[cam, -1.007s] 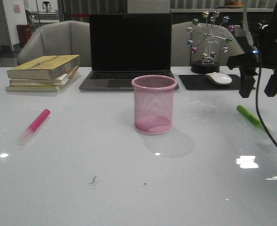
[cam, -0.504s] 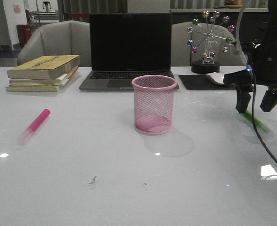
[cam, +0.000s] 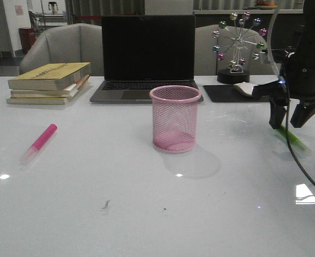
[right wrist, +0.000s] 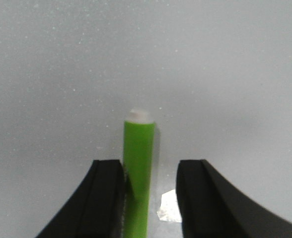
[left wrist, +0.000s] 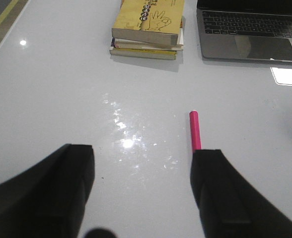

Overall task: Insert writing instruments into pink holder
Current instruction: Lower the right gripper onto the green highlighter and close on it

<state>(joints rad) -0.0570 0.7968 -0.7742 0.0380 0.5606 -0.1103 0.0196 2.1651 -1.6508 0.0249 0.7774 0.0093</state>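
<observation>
The pink mesh holder (cam: 174, 119) stands upright mid-table, empty. The lime green marker (cam: 291, 137) (right wrist: 138, 168) lies flat on the table at the right. My right gripper (cam: 287, 123) (right wrist: 150, 171) is low over it, open, one finger on each side; the marker rests against one finger with a gap to the other. The hot pink marker (cam: 40, 141) (left wrist: 194, 130) lies on the table at the left. In the left wrist view my left gripper (left wrist: 142, 163) is open above the bare table, and one fingertip (left wrist: 213, 168) covers the pink marker's near end. The left arm is out of the front view.
A laptop (cam: 148, 56) stands open behind the holder. A stack of books (cam: 49, 82) lies at the back left. A mouse (cam: 244, 88) on a dark pad and a ferris-wheel ornament (cam: 237, 47) are at the back right. A cable (cam: 297, 155) hangs from the right arm.
My right gripper has come down and slightly left, from above the table to straddling the green marker. The pink marker and holder have not moved.
</observation>
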